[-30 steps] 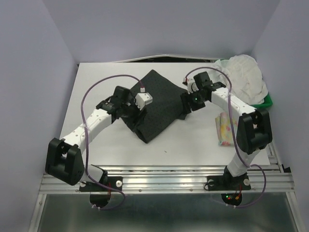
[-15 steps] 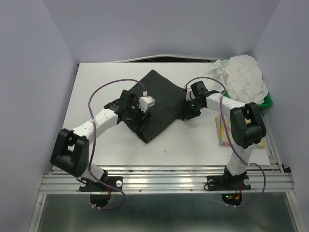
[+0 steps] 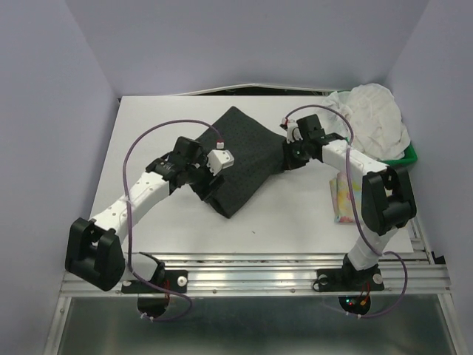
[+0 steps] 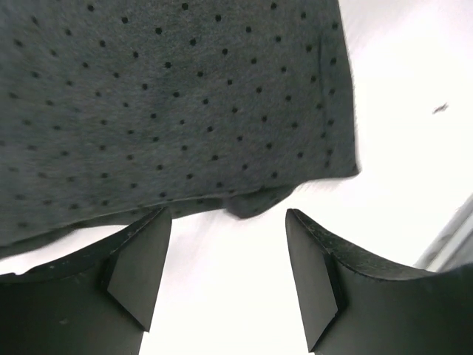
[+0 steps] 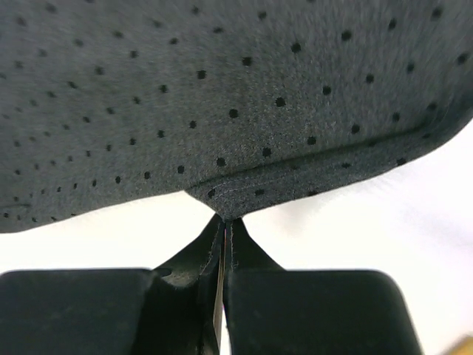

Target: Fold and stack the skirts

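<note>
White table (image 3: 148, 133), lilac walls (image 3: 236, 44), left gripper (image 4: 226, 222) spread wide, right gripper (image 5: 224, 222) apparently pinching charcoal skirt (image 3: 240, 159) hem

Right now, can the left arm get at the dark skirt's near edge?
Probably yes. The left gripper is open right at the dark skirt's edge, with only bare table between its jaws and nothing in the way. The right gripper pinches a different edge, clear of it.

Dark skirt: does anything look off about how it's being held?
The right gripper is shut on the dark skirt, catching only a sliver of hem that puckers to a point there; it could slip. The left gripper is open at the skirt's edge, holding nothing.
</note>
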Controlling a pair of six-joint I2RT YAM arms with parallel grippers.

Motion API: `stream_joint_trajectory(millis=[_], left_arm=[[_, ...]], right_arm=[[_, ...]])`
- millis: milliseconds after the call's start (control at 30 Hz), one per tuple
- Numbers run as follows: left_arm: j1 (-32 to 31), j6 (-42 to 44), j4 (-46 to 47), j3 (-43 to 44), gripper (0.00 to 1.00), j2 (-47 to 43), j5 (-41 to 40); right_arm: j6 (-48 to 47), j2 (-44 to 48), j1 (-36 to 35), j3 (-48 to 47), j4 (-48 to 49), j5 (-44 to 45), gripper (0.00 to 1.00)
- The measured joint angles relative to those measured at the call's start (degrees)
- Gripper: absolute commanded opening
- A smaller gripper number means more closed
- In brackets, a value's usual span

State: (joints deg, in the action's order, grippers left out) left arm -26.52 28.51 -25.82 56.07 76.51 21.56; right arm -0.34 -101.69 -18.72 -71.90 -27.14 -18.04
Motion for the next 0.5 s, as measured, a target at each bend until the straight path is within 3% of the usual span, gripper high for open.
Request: stream_joint_trajectory(millis=[167,333,467,500], left_arm=[[0.0,16.9,-1.3,-1.0,0.76,-4.0,-2.5],[0.0,30.3,2.4,-5.7,0.79,-2.3,-6.3],[-0.4,36.6,8.7,-8.8,0.71,1.7,-8.9],[-0.5,37.6,11.4,-8.9,0.64,3.9,-10.1]], right_arm=[[-5.5,2.8,0.0,-3.6,-1.4,1.4,0.01],[-10.3,3.4,0.0,-5.8,-3.8,3.7,0.01],[-13.7,3.4,0.0,-8.5,-5.9,5.4,0.01],[-14.4,3.4,0.0,-9.2,-6.0,5.9,0.01]])
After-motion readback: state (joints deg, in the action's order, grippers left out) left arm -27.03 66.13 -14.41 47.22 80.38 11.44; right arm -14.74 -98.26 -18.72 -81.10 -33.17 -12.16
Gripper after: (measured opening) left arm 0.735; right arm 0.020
